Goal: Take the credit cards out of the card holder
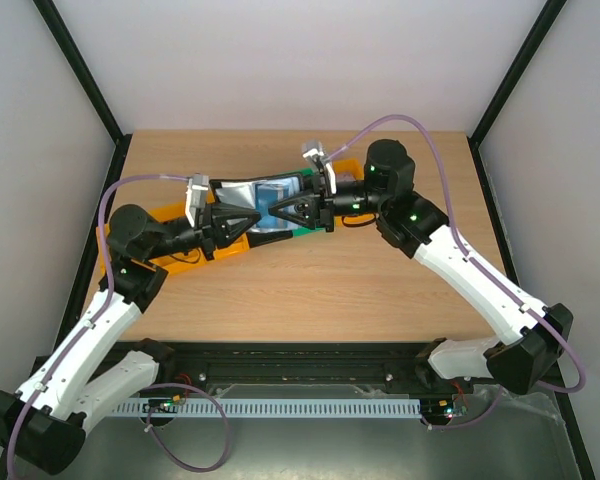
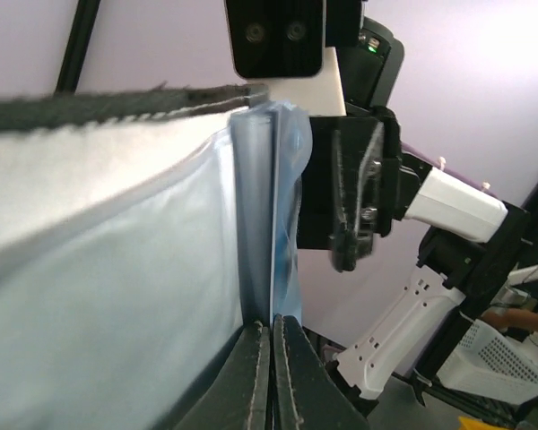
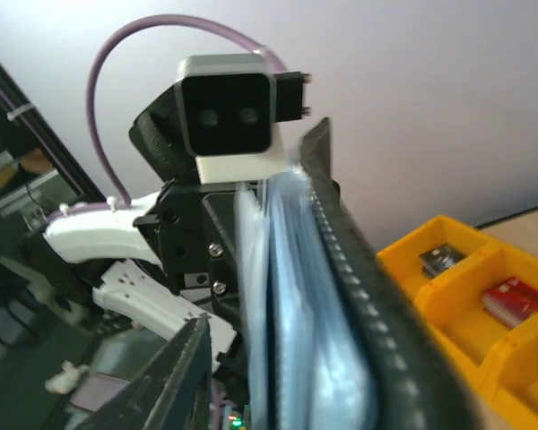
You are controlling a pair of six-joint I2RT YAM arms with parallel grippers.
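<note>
Wood counter (image 1: 310, 290) lies below the black card holder (image 1: 255, 195), held open between your arms. Your left hand (image 2: 271, 327) is pinched shut on its blue-grey pocket edge; the right hand's grip cannot be told. Pull harder and the pocket could tear or slip, spilling unseen credit cards.

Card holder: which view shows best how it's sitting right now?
Top external: the whole card holder is visible, spread open between the left gripper and the right gripper. Left wrist shows its blue-grey pocket in extreme close-up. Right wrist sees it edge-on, mostly its stitched black edge.
</note>
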